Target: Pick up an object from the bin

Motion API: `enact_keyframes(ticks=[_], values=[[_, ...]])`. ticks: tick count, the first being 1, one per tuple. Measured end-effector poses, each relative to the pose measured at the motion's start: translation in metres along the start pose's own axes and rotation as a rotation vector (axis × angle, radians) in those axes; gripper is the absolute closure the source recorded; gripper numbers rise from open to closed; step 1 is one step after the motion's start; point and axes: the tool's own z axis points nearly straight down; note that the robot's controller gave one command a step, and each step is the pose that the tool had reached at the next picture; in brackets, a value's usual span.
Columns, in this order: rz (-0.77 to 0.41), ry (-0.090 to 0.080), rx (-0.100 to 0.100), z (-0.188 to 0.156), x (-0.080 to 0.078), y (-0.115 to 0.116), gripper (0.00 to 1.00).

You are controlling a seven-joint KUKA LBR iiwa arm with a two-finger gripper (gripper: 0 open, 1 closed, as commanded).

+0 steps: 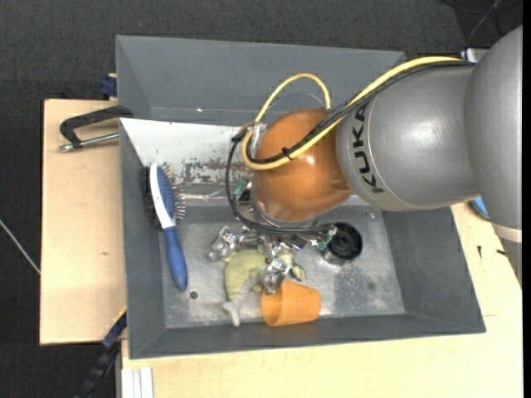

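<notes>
The grey metal bin (141,247) has a scuffed, speckled floor. Along its left side lies a blue-handled plastic brush with a white bristled head (168,222). It runs lengthwise, just beside the left wall, with the head toward the back and the handle's end toward the front.

Well apart from the brush, in the front middle of the floor, rests a pale yellow-green soft lump (239,274). A thin whitish tail trails from it toward the front wall. Just right of the lump, close against it, an orange plastic cup (292,303) lies on its side near the front wall.

The metal hand (275,264) hangs low over the place where lump and cup meet. Its shiny parts overlap the lump's right edge and the cup's upper edge. Whether the hand is apart or together I cannot tell, nor whether it touches or grips either thing.

Directly above it sits the rounded orange cover (294,172) of the wrist, hiding the middle of the bin. Yellow and black cables (292,80) loop over the cover's top.

Right of the hand, just beside its metal parts, a black round ring-shaped thing (344,243) lies on the floor, apart from the cup. The thick grey arm (431,131), lettered KUKA, reaches in from the right over the bin's right wall
</notes>
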Motion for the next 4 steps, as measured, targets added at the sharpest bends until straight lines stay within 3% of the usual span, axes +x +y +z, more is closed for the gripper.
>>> enact_keyframes(ticks=[1,2,3,4], values=[[-0.341,0.0,0.0,0.028,0.014,-0.006,0.0],[-0.338,-0.001,-0.001,0.027,0.012,-0.006,0.0],[-0.339,-0.002,0.0,0.026,0.011,-0.006,1.0],[-0.336,-0.005,0.007,-0.06,0.007,-0.008,1.0]])
